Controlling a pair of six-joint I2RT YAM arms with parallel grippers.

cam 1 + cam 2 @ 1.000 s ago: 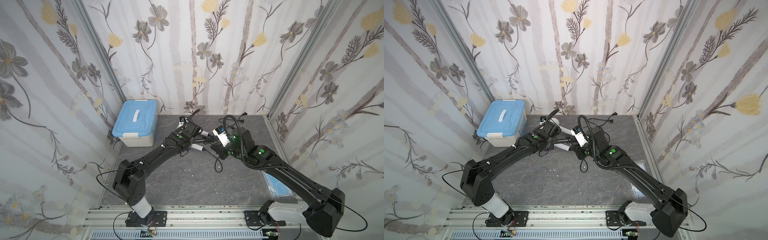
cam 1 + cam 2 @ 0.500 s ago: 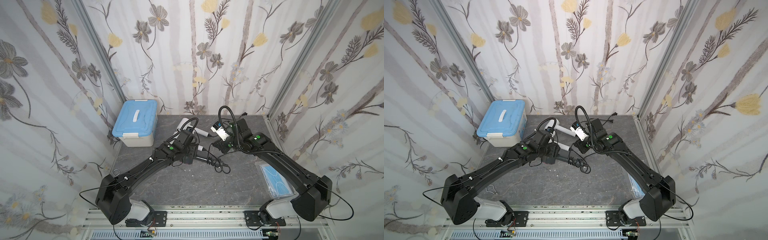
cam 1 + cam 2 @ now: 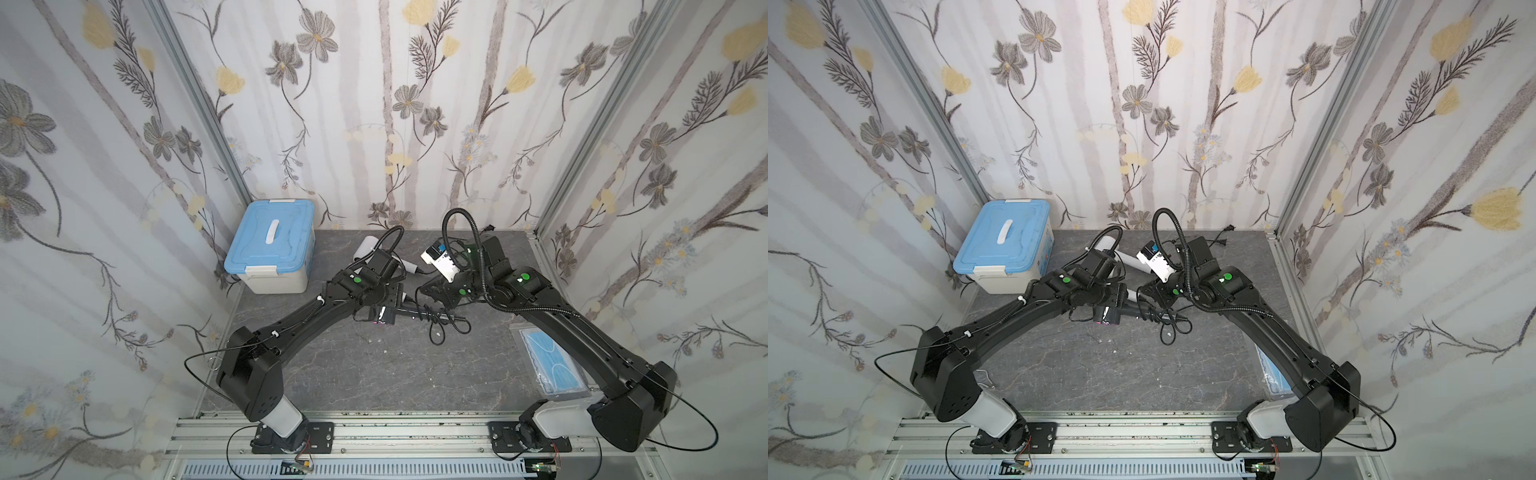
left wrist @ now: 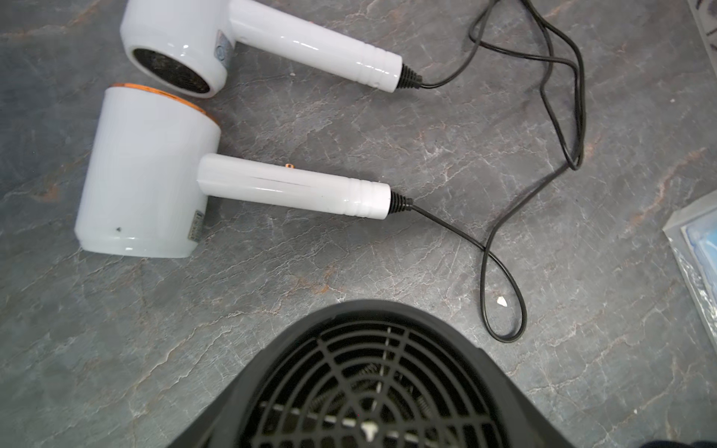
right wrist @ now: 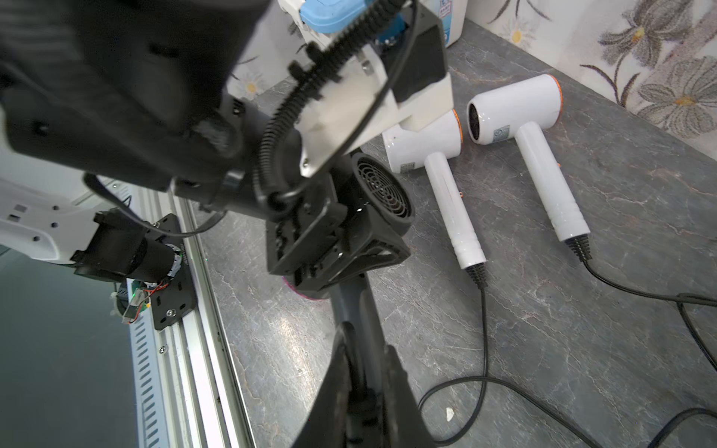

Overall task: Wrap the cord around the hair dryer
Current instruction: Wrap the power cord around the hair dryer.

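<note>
**Left claw.** The left claw (image 5: 341, 248) is clamped on the body of the black hair dryer (image 5: 382, 198) and holds it above the surface (image 3: 374, 374). The rear grille faces the wrist camera. The handle (image 5: 349, 306) projects away from this claw toward the right claw.

**Right claw.** The right claw (image 5: 364, 349) sits at the outer end of the handle with its jaws nearly together. They appear to pinch the cord (image 3: 430, 316), but the contact point is shadowed. A few turns of cord already cross the handle near its outer end.

**Handling, hair dryer.** The shell is rigid plastic, probably light for its bulk. The casing is smooth, so expect slip if the body twists in the grip. Hold it across the barrel, as here, so that the handle remains free for winding.

**Handling, cord.** The cord is thin, limp and somewhat springy, and slack turns will tend to unwind. Grip it close to the handle and lay each turn under light tension. The ribbed sleeve at the handle end should not be bent sharply.

**Beyond the claws.** Two white hair dryers (image 4: 147, 182) lie on the surface below the left claw. Their loose cords (image 4: 504, 271) trail under the handle, so avoid catching these while winding.
</note>
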